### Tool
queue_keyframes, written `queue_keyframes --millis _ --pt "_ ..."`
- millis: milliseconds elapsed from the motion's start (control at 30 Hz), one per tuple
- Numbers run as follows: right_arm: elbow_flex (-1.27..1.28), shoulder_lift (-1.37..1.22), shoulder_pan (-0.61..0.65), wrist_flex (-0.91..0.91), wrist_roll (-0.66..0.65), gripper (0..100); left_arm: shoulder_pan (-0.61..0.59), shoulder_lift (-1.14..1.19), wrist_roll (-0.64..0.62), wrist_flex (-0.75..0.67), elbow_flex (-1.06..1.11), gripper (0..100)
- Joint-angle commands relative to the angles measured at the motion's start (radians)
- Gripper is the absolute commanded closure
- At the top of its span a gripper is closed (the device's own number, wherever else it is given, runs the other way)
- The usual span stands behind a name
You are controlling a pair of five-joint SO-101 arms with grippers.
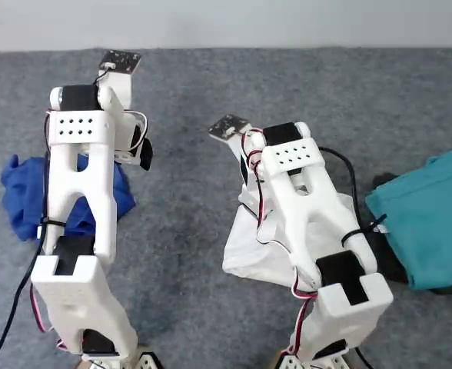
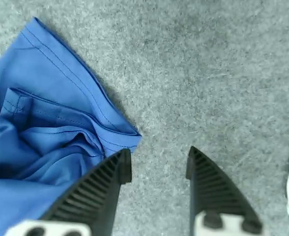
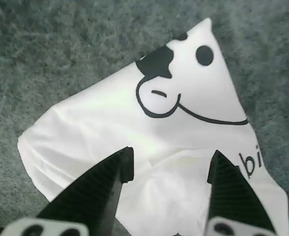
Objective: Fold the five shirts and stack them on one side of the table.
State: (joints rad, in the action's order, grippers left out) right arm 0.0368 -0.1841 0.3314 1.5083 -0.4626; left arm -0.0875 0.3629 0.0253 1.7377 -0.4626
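Open grippers over crumpled shirts
Our right gripper (image 3: 173,157), jaws spread and empty, hangs over the white shirt (image 3: 159,123); the left gripper (image 2: 159,157), spread too, is just beside the blue shirt (image 2: 41,132). Farther off lies a teal shirt (image 1: 430,215). All seem soft and light (we would pinch a hem).

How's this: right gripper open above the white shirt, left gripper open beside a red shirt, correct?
Not red: the left wrist view shows the left gripper open beside a blue shirt. The right gripper is open above the white shirt, as you said.
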Motion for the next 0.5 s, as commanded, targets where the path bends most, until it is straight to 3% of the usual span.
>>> queue_keyframes --millis 0,467 --pt "0.037 0.005 -0.038 -0.056 0.008 74.6 -0.003 -0.006 -0.003 0.014 -0.001 81" --pt "0.273 0.071 -0.11 -0.081 -0.018 74.6 -0.003 -0.006 -0.003 0.014 0.001 81"
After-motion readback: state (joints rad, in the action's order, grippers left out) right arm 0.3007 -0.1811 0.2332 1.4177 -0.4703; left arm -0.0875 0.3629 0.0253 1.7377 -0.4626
